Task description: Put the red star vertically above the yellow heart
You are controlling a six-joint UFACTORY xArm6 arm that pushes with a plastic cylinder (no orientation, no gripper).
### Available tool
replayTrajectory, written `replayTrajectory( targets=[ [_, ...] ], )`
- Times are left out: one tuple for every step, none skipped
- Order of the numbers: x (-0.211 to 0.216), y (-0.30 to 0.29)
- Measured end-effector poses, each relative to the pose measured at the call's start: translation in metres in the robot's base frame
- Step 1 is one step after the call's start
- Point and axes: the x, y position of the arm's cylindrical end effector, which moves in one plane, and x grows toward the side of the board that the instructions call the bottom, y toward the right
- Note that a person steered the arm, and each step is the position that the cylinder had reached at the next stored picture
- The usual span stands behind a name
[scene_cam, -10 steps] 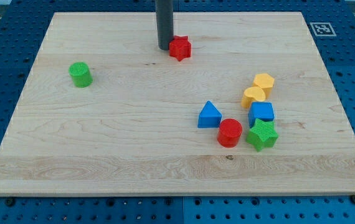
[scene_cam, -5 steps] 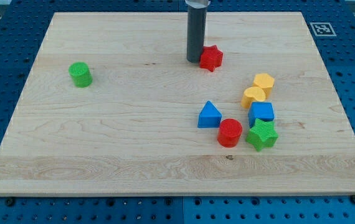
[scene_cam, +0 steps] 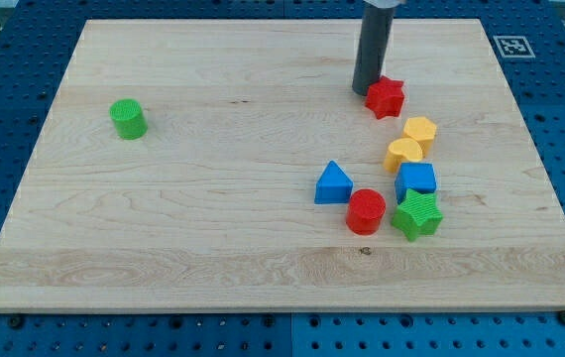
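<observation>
The small red plastic star block (scene_cam: pixel 386 96) lies near the top of the wooden board (scene_cam: pixel 213 218), above and slightly left of the yellow plastic heart block (scene_cam: pixel 403 154). My tip (scene_cam: pixel 365 92) touches the star's left side; I have no jaws, only a bare rod. A yellow hexagon block (scene_cam: pixel 420 131) sits between star and heart, right of both. A blue cube (scene_cam: pixel 416 180) lies just below the heart.

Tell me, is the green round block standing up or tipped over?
Standing up. The green cylinder shows its flat round top facing upward, alone at the view's left.
</observation>
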Motion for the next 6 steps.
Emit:
replayTrajectory(
  targets=[
    [0.000, 0.005],
    [0.000, 0.024],
    [0.000, 0.031],
    [-0.003, 0.023],
    [-0.001, 0.023],
    [0.006, 0.029]
  ],
)
